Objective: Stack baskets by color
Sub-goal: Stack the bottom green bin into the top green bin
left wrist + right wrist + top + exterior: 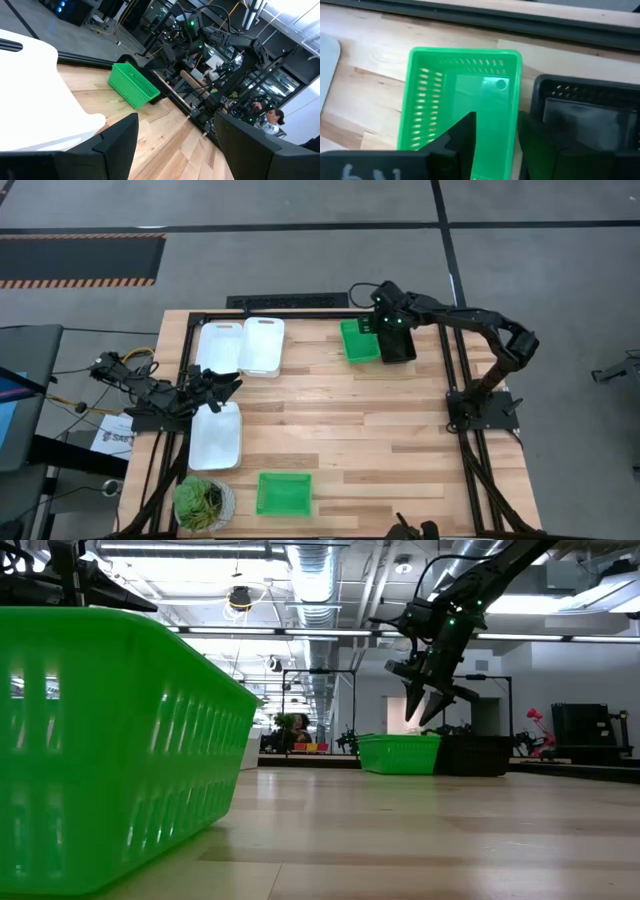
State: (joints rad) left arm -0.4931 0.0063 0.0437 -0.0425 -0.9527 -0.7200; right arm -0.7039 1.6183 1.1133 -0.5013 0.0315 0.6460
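A: Take the green basket at the far edge (359, 341) as our landmark. Where is the right gripper (428, 702)?

B: Right above it, over the side that touches the black basket (398, 346). In the low view its fingers are spread apart with nothing between them, clear of the rim. The right wrist view looks straight down into that green basket, and it appears to have one nested inside already.

A: So which step is this?

B: I'd judge a green basket has just been let go onto the far one, so the green stack is part done. One green basket (284, 493) is left alone, well apart, at the near edge beside the potted plant (204, 502).

A: And the whites?

B: Two white baskets (241, 346) sit side by side to the left of our landmark; a third white basket (216, 434) lies nearer. The left gripper (222, 386) hovers just over that third one's far end, wide open and empty.

A: Next move?

B: Probably the right arm lifts clear and fetches the near green basket. That calls for a long reach across the table, a grip on one wall, and square alignment before nesting.
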